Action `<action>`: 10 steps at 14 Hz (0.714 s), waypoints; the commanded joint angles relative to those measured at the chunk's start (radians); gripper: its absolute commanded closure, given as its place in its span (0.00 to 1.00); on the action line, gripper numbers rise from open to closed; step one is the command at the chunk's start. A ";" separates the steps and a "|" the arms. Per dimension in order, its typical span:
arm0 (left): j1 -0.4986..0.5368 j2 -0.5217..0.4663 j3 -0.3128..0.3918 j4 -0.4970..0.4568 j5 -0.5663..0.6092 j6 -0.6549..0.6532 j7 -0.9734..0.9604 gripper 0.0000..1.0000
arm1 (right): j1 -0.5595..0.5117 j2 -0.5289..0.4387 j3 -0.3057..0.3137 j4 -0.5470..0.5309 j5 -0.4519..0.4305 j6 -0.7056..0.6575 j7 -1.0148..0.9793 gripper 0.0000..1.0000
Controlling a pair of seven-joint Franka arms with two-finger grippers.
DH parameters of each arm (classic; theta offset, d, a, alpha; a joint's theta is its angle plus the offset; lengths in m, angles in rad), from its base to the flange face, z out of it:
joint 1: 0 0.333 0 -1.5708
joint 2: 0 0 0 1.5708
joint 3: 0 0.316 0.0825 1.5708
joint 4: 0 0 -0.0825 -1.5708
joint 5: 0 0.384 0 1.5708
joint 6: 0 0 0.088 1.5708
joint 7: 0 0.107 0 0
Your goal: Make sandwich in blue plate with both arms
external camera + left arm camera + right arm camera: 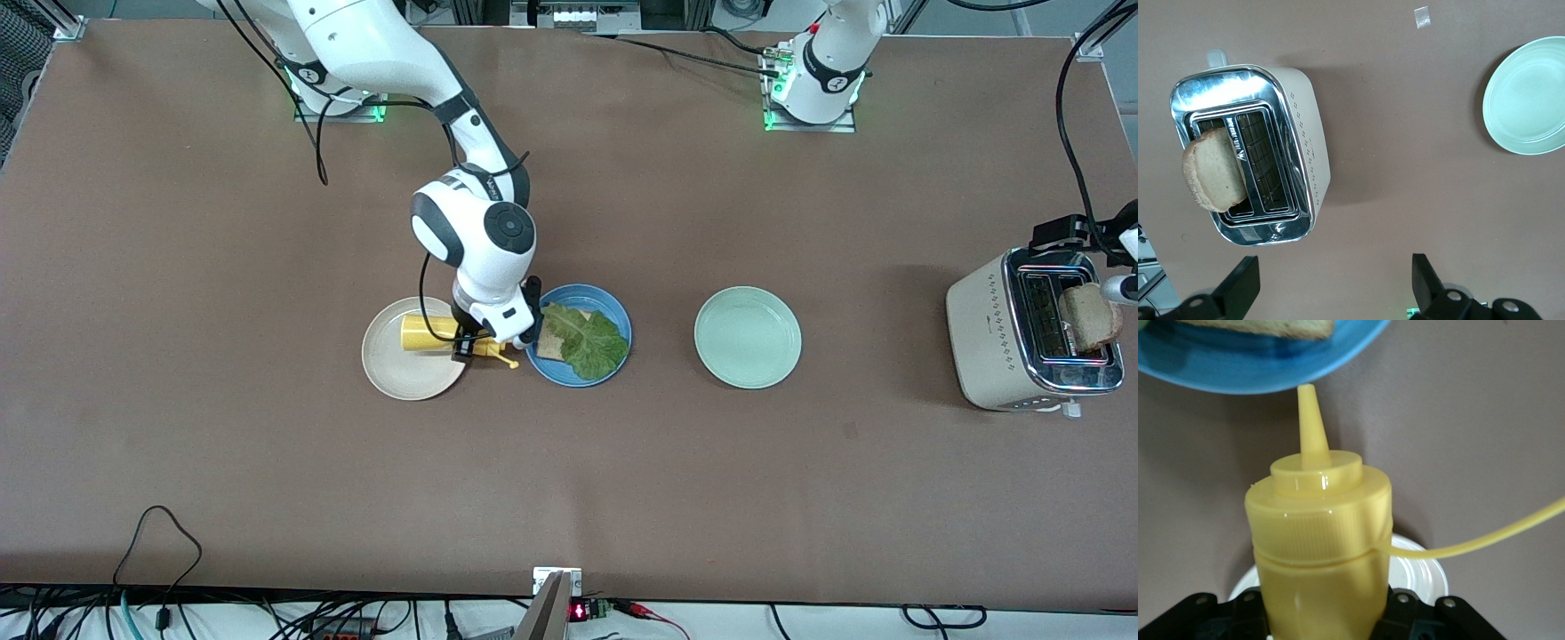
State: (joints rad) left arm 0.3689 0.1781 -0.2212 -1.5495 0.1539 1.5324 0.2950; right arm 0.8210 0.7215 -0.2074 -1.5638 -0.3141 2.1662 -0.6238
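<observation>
Bread (553, 341) and floppy lettuce (589, 341) lie in the blue plate (617, 308). Right gripper (474, 342), fingers clamped on a soft, squeezable mustard bottle (1318, 547), hangs beside it. Left gripper (1335, 283), fingers wide and empty, hovers over the toaster (1301, 120); its light, crumbly slice (1213, 170) probably wants a gentle edge pinch.

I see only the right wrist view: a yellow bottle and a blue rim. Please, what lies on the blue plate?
Observer: On the blue plate lies one bread slice with a green lettuce leaf on top.
Operator: Where is the second slice?
Observer: A bread slice stands up out of a slot of the toaster at the left arm's end of the table.
Operator: Does the left gripper hold it?
Observer: No. The left gripper is open, over the table beside the toaster.
Operator: Is my bottle over a plate?
Observer: The right gripper holds the yellow bottle tilted over the beige plate, nozzle toward the blue plate.
</observation>
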 commanded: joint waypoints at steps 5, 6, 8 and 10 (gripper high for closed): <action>0.007 -0.005 -0.003 0.012 -0.011 -0.017 0.004 0.00 | 0.029 -0.037 -0.023 0.048 -0.017 -0.075 0.024 0.74; 0.007 -0.006 -0.001 0.012 -0.011 -0.017 0.003 0.00 | 0.024 -0.071 -0.023 0.053 -0.016 -0.092 0.024 0.74; 0.007 -0.006 -0.003 0.012 -0.011 -0.018 -0.004 0.00 | 0.000 -0.131 -0.023 0.051 -0.013 -0.098 0.024 0.74; 0.007 -0.005 -0.001 0.012 -0.011 -0.018 -0.004 0.00 | -0.063 -0.175 -0.023 0.047 0.024 -0.095 0.016 0.74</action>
State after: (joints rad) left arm 0.3691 0.1781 -0.2211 -1.5495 0.1539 1.5315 0.2949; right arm 0.8194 0.6170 -0.2385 -1.4925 -0.3098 2.0839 -0.6034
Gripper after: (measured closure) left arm 0.000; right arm 0.551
